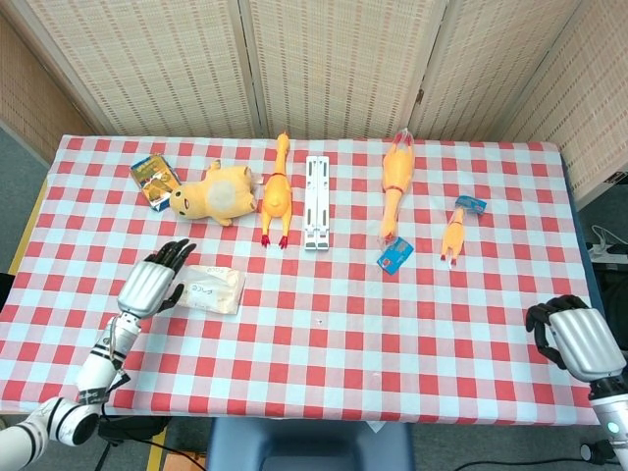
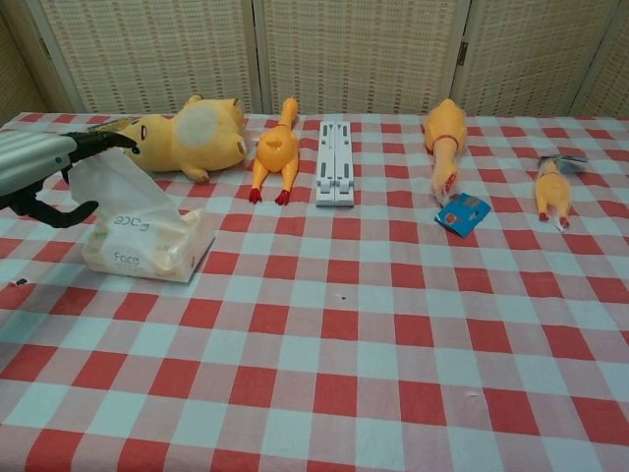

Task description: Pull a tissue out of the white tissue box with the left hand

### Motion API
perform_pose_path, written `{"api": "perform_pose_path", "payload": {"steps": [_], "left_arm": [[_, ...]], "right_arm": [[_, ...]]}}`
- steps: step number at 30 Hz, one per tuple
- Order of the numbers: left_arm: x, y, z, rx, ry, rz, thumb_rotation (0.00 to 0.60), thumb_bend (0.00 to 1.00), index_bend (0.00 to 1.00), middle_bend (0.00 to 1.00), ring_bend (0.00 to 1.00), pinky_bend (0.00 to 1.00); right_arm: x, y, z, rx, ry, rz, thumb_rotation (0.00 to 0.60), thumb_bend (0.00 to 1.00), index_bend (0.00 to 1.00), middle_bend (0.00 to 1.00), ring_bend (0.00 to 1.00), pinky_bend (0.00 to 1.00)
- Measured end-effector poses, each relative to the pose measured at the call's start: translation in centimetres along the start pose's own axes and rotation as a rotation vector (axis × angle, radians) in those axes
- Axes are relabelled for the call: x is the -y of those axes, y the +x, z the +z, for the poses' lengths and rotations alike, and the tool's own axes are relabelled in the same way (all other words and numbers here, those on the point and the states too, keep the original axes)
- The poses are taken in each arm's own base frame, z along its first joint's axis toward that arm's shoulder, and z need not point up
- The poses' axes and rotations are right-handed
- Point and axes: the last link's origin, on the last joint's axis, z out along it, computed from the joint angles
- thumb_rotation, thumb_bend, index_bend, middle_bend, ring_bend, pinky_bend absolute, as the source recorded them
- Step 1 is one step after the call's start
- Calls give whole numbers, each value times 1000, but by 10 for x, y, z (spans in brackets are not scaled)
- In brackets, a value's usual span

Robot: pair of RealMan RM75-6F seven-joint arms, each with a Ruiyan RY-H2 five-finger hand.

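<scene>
The white tissue box (image 1: pixel 216 289) (image 2: pixel 147 246) lies on the checked table at the left, with a tissue (image 2: pixel 113 185) sticking up from its top. My left hand (image 1: pixel 152 286) (image 2: pixel 44 167) hovers just left of the box with its fingers spread apart around the tissue's left side, holding nothing. In the chest view the fingertips reach over and under the tissue's edge. My right hand (image 1: pixel 579 339) hovers at the table's near right corner with its fingers curled in, far from the box.
A yellow plush toy (image 1: pixel 218 191), three rubber chickens (image 1: pixel 275 191) (image 1: pixel 394 182) (image 1: pixel 454 234), a white folded stand (image 1: pixel 315 201), a blue card (image 1: pixel 395 255) and a small packet (image 1: pixel 154 180) lie across the far half of the table.
</scene>
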Motion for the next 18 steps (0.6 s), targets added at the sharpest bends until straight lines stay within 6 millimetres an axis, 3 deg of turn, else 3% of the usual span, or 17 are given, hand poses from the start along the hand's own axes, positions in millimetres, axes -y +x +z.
{"api": "perform_pose_path", "payload": {"steps": [2, 4, 8, 11, 18], "left_arm": [[-3, -2, 6, -5, -1, -20, 600, 502, 100, 151, 137, 344], [-7, -3, 9, -19, -2, -45, 600, 502, 289, 350, 305, 376], [-11, -2, 11, -68, -9, -79, 600, 504, 571, 635, 541, 573], [-14, -3, 11, -83, -16, -106, 600, 512, 652, 732, 621, 646], [-12, -1, 8, -81, -3, -100, 600, 510, 685, 791, 683, 699]], "right_arm": [[0, 0, 0, 2, -1, -1, 600, 726, 593, 579, 400, 320], [0, 0, 1, 2, -3, 0, 600, 725, 593, 579, 400, 320], [-1, 1, 1, 1, -7, 4, 600, 725, 593, 579, 400, 320], [-1, 1, 2, 1, -10, 6, 600, 725, 593, 579, 400, 320], [0, 0, 3, 7, -8, 7, 600, 725, 589, 578, 400, 320]]}}
